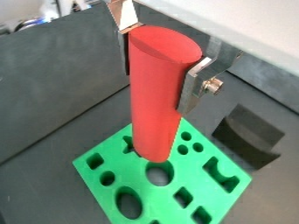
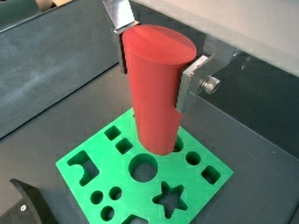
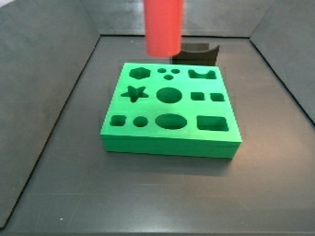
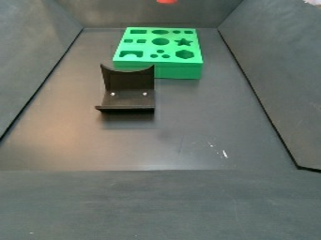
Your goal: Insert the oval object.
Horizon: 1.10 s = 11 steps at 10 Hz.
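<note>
The oval object [image 1: 152, 101] is a tall smooth red peg, held upright near its flat top between my gripper's [image 1: 162, 51] two silver fingers; it shows the same way in the other wrist view [image 2: 158, 87], with the gripper [image 2: 159, 48] shut on it. The peg hangs above the green block [image 1: 96, 163] with shaped holes, its lower end over the block's top face. In a side view the peg [image 3: 164, 26] hangs above the far edge of the block [image 3: 172, 146]; the gripper is out of frame there. The oval hole [image 3: 170, 121] lies in the block's near row.
The dark L-shaped fixture [image 3: 197, 53] stands on the dark floor just behind the block, and shows in the other side view [image 4: 126, 91] and a wrist view [image 1: 251, 131]. Dark walls ring the floor. In the other side view only the peg's tip [image 4: 166, 2] shows above the block [image 4: 160, 67].
</note>
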### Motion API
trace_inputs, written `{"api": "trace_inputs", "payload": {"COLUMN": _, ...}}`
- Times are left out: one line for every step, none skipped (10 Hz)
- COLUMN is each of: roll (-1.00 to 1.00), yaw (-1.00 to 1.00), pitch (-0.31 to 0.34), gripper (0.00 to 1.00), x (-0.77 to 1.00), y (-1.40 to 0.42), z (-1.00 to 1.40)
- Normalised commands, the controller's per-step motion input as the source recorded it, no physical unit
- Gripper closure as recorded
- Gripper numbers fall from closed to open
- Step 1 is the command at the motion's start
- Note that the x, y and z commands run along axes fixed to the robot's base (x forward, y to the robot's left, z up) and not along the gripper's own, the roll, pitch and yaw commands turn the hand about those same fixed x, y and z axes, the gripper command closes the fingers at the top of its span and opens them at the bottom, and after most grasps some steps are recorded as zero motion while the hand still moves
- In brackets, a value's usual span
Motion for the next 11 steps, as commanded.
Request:
{"api": "trace_inputs", "payload": {"roll": 0.06, "yaw": -0.77, "pitch": -0.187, "gripper": 1.00, "x": -0.13, "y": -0.45, "z": -0.94}}
{"api": "trace_inputs", "payload": {"roll": 0.06, "yaw": -0.74, "pitch": -0.069, "gripper": 1.00, "x": 0.00, "y": -0.36, "z": -0.94}}
{"api": "trace_inputs", "payload": {"roll": 0.06, "yaw": -0.59, "pitch": -0.083, "gripper": 1.00, "x": 0.00, "y": -0.25, "z": -0.81}}
{"api": "trace_inputs", "payload": {"roll": 0.08, "yaw": -0.40, "pitch": -0.060, "gripper": 1.00, "x": 0.07, "y": -0.19, "z": -0.67}}
{"api": "trace_inputs", "payload": {"roll": 0.15, "yaw": -0.19, "pitch": 0.000, "gripper": 1.00, "x": 0.13, "y": -0.15, "z": -0.66}}
{"api": "trace_inputs", "payload": {"roll": 0.11, "yaw": 0.00, "pitch": 0.000, "gripper": 1.00, "x": 0.25, "y": -0.15, "z": -0.61}}
{"api": "trace_inputs", "payload": {"roll": 0.09, "yaw": 0.01, "pitch": 0.000, "gripper": 1.00, "x": 0.20, "y": -0.23, "z": -0.45}}
{"api": "trace_inputs", "payload": {"roll": 0.12, "yaw": 0.09, "pitch": 0.000, "gripper": 1.00, "x": 0.22, "y": -0.28, "z": -0.39}}
{"api": "trace_inputs", "payload": {"roll": 0.13, "yaw": 0.09, "pitch": 0.017, "gripper": 1.00, "x": 0.23, "y": -0.31, "z": -0.31}}
{"api": "trace_inputs", "payload": {"roll": 0.11, "yaw": 0.08, "pitch": 0.009, "gripper": 1.00, "x": 0.22, "y": -0.23, "z": -0.34}}
{"api": "trace_inputs", "payload": {"roll": 0.12, "yaw": 0.13, "pitch": 0.000, "gripper": 1.00, "x": 0.23, "y": -0.10, "z": -0.41}}
